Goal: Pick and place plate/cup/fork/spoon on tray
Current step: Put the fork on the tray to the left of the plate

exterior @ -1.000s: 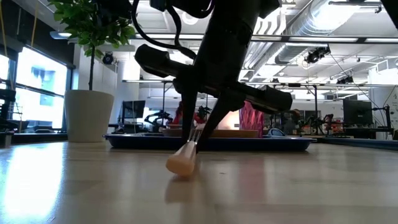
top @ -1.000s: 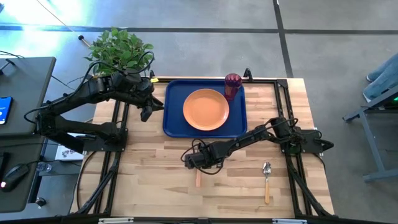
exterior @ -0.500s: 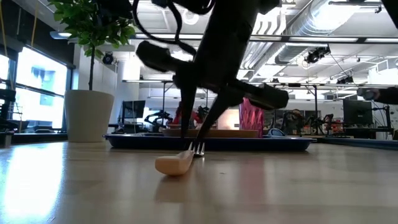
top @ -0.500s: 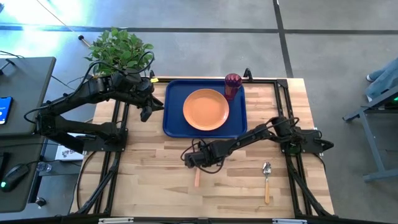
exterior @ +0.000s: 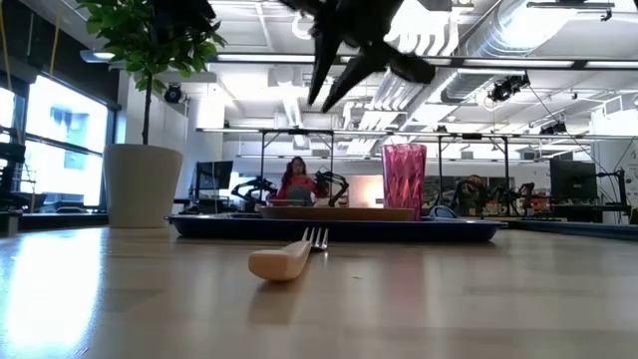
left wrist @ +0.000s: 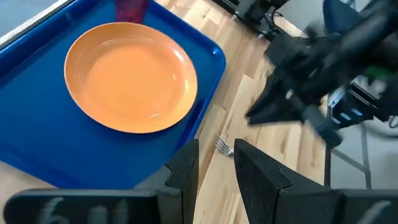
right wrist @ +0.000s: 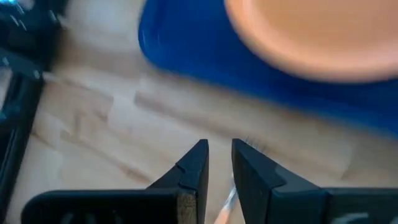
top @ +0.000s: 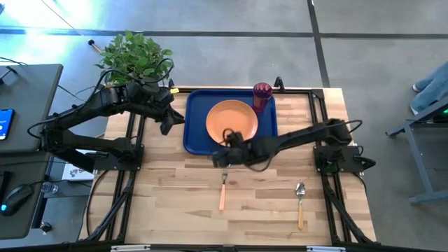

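The fork (top: 222, 190) lies flat on the wooden table in front of the tray, tines toward the tray; the low view (exterior: 289, 257) also shows it. The orange plate (top: 232, 122) and the dark-red cup (top: 262, 96) stand on the blue tray (top: 194, 115). The spoon (top: 300, 203) lies on the table at the near right. My right gripper (top: 222, 157) hangs empty above the fork's tine end, its fingers a narrow gap apart (right wrist: 219, 149). My left gripper (top: 166, 120) waits at the tray's left edge, narrowly open and empty (left wrist: 216, 155).
A potted plant (top: 134, 56) stands at the table's far left corner, its pot (exterior: 143, 184) left of the tray. Black frame rails (top: 329, 140) run along the table's left and right sides. Bare wood lies between the fork and the spoon.
My right gripper has let go of the fork, risen, and gone toward the tray. The fork, held tilted by its tine end with the handle end on the table, has dropped and now lies flat with its tines toward the tray.
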Robot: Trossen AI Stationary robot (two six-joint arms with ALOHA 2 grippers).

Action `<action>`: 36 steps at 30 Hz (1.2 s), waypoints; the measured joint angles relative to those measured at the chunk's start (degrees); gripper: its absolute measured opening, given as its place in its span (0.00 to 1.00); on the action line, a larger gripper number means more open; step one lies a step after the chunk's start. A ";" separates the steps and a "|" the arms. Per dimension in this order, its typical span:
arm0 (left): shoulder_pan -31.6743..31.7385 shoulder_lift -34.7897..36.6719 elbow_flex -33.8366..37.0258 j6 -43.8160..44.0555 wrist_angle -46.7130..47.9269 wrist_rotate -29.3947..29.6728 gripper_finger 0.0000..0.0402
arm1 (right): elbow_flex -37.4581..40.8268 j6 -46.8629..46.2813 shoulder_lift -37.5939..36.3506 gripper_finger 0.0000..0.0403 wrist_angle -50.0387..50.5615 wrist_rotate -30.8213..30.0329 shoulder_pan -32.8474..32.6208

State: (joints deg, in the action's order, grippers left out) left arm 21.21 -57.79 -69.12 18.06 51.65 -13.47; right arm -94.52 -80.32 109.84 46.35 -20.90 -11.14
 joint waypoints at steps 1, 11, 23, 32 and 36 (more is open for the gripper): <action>0.00 -0.03 0.00 0.46 0.06 0.53 0.22 | 0.00 1.89 -1.21 0.15 0.71 -1.60 0.52; -0.03 0.01 0.00 17.37 2.82 13.44 0.30 | 0.00 20.56 -15.09 0.15 1.91 -8.93 5.69; -9.71 -4.12 0.00 35.76 -1.21 15.03 0.30 | 0.00 43.40 -30.65 0.15 3.40 -10.53 10.37; -21.60 -12.27 -0.02 48.94 -4.88 24.48 0.30 | 0.00 50.91 -36.52 0.15 8.21 -10.46 12.75; -25.84 -17.07 0.00 55.29 -5.00 26.19 0.30 | 0.00 52.42 -36.83 0.15 11.59 -10.36 13.58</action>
State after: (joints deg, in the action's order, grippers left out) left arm -4.63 -74.86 -69.12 73.35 46.66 12.72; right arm -94.52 -27.90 73.01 57.95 -31.27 2.44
